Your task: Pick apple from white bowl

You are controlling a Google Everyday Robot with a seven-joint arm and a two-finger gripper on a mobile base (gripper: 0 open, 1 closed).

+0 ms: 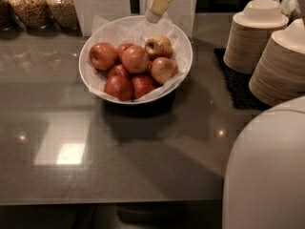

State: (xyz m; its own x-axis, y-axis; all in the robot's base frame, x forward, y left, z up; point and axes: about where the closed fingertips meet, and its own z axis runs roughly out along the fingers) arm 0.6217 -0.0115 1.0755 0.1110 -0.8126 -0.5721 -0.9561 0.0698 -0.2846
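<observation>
The white bowl (pixel 90 49), lined with crinkled white paper, stands on the dark counter and holds several apples. The pinkish-red apple with a pale yellowish blush (pixel 163 69) lies at the bowl's right side. A yellow-brown mottled apple (pixel 158 46) lies just behind it, and darker red apples (pixel 119 87) fill the left and front. My gripper (pixel 154 16) is cream-coloured and comes down from the top edge. Its tip hangs over the bowl's back rim, above and behind the mottled apple, touching no fruit.
Two tall stacks of beige disposable bowls (pixel 281 61) stand at the right on a black mat (pixel 236 87). Jars of grain (pixel 33 6) line the back left. A white upright panel (pixel 100 6) stands behind the bowl. My white body (pixel 269 171) fills the lower right.
</observation>
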